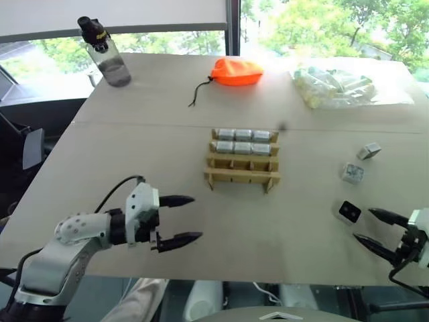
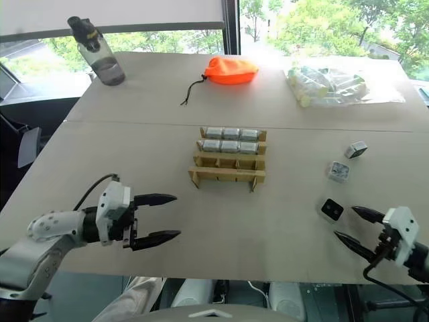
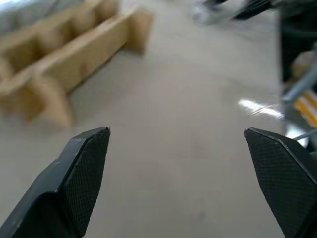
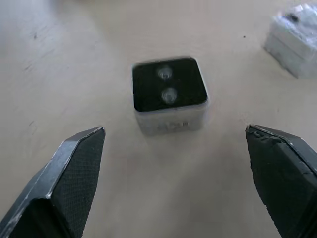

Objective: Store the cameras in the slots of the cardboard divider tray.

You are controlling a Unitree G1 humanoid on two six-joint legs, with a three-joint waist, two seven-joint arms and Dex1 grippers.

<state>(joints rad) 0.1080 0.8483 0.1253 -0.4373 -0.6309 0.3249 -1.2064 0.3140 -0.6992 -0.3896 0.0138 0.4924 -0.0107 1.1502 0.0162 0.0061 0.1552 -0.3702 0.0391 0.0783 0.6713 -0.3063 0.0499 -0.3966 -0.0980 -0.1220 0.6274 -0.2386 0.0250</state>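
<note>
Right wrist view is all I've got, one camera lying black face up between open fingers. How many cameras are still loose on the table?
Observer: Three loose cameras: the black-faced one nearest the right gripper, then two more farther back.
Operator: How full is the tray?
Observer: The cardboard divider tray holds six cameras in its two far rows; the near row looks empty.
Operator: Where's the left gripper?
Observer: The left gripper hovers open over bare table, on the tray's near left.
</note>
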